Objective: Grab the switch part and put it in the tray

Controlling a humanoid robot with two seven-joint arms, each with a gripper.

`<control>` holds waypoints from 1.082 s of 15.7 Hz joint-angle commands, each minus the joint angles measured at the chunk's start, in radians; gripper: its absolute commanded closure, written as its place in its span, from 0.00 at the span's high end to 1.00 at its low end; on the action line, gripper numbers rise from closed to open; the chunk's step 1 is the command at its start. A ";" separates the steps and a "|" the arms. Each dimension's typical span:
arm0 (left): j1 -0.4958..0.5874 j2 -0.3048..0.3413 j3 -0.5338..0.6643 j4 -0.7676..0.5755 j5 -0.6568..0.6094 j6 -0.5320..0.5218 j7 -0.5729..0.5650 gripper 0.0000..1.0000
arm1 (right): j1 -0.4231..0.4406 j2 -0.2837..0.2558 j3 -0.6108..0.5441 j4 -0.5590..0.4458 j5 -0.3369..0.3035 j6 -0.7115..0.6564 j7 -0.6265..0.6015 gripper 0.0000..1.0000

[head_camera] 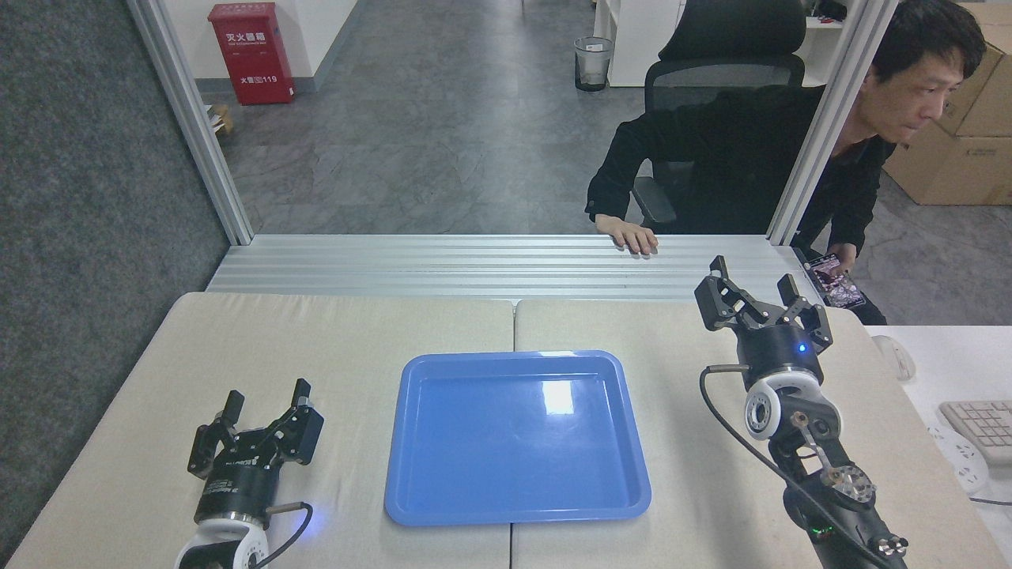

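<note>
Glossy blue rectangular plastic tray [518, 439], raised rim, rounded corners, lies mid-bench; left gripper [267, 401] and right gripper [753, 280] fingers spread, holding nothing.

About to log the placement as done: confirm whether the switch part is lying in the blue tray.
No: the tray holds nothing but a light reflection, and no switch part shows anywhere on the table.

A beige table [711, 474], split by a centre seam, is seen; a blue tray [518, 518] is laid flat at its middle.
</note>
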 commanded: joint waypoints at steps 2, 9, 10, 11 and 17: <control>0.006 0.013 0.007 -0.023 0.003 0.004 -0.001 1.00 | 0.000 0.000 0.000 0.000 0.000 -0.001 0.001 1.00; -0.003 0.013 0.002 -0.023 0.075 -0.001 -0.001 1.00 | 0.000 0.000 0.000 0.000 0.000 -0.001 -0.001 1.00; -0.006 0.015 0.002 -0.019 0.070 0.001 -0.003 1.00 | 0.000 0.000 0.000 0.000 0.000 -0.001 0.001 1.00; -0.006 0.016 0.001 -0.013 0.064 0.001 -0.001 1.00 | 0.000 0.000 0.000 0.000 0.000 -0.001 0.001 1.00; -0.007 0.015 -0.012 0.044 -0.091 0.005 0.022 1.00 | 0.000 0.000 0.000 0.000 0.000 -0.001 -0.001 1.00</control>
